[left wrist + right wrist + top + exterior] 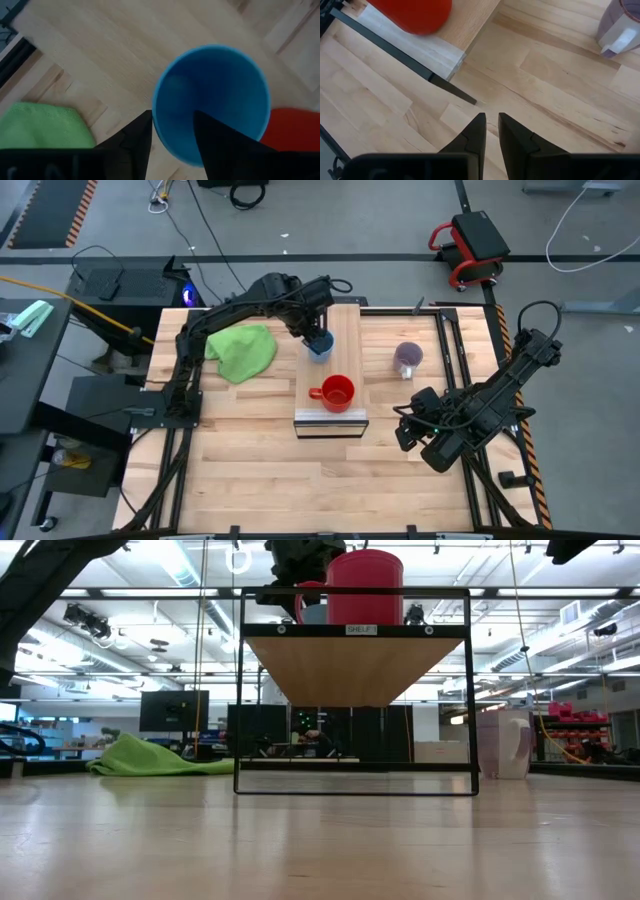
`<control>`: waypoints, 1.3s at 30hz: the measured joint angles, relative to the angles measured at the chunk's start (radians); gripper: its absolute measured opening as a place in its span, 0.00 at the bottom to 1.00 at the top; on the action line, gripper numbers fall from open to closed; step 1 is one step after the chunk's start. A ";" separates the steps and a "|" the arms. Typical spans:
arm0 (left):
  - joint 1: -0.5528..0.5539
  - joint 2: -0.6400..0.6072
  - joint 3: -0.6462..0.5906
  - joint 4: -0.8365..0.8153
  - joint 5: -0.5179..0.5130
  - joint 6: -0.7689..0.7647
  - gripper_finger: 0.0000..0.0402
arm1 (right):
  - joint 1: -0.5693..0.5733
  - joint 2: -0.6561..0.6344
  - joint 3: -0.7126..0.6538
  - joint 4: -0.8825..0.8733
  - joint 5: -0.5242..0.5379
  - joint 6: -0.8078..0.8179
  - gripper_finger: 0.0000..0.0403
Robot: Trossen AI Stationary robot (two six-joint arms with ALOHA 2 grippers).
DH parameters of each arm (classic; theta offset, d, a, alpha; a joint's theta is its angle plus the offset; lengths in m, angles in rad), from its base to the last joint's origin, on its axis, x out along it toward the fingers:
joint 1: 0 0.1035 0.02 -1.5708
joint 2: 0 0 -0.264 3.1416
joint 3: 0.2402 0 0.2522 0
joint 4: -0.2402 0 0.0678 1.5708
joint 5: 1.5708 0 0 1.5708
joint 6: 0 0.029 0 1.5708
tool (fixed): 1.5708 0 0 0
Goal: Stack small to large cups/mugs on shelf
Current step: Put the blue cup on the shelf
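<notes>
The bright blue cup (318,346) is at the far end of the raised wooden shelf (312,373). My left gripper (316,336) is over it from above, part open at its rim (172,116). The red mug (338,392) stands upright on the shelf nearer its front edge, handle toward the table's left. The translucent purple-grey mug (407,358) stands on the tabletop to the right of the shelf. My right gripper (405,430) hovers well above the table right of the shelf's front corner, shut and empty (491,122). My left gripper straddles the blue cup's rim (159,131) without gripping it. One finger (220,145) is inside the cup and the other (134,142) is outside its wall. The fingers come from above, pointing down. The cup is upright; whether its base is on the shelf I cannot tell.
A green cloth (242,351) lies bunched on the table left of the shelf. The shelf stands on a thin dark frame (238,690) with open room beneath. The table's near half (320,480) is bare wood.
</notes>
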 joint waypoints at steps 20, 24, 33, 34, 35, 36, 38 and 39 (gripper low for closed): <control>0.115 -0.133 -0.005 -0.076 -0.123 -0.050 0.35 | 0.000 0.000 0.000 0.002 0.000 -0.018 0.14; 0.134 -0.128 -0.056 -0.066 -0.016 -0.023 0.31 | 0.013 0.000 0.000 0.004 -0.001 -0.017 0.14; 0.216 -0.154 -0.276 -0.055 0.063 0.013 0.18 | 0.068 0.000 0.000 0.014 -0.001 0.039 0.14; 0.224 -0.161 -0.303 -0.031 0.086 0.020 0.16 | 0.071 0.000 0.000 0.014 0.000 0.039 0.14; 0.231 -0.170 -0.334 -0.001 0.104 0.027 0.14 | 0.073 0.000 0.000 0.014 0.000 0.039 0.14; 0.237 -0.182 -0.372 0.034 0.119 0.026 0.12 | 0.075 0.000 0.000 0.014 0.000 0.039 0.14; 0.241 -0.214 -0.445 0.139 0.171 0.002 0.07 | 0.075 0.000 0.000 0.014 0.000 0.038 0.14; 0.241 -0.232 -0.482 0.200 0.206 -0.001 0.05 | 0.075 0.000 0.000 0.014 0.003 0.035 0.14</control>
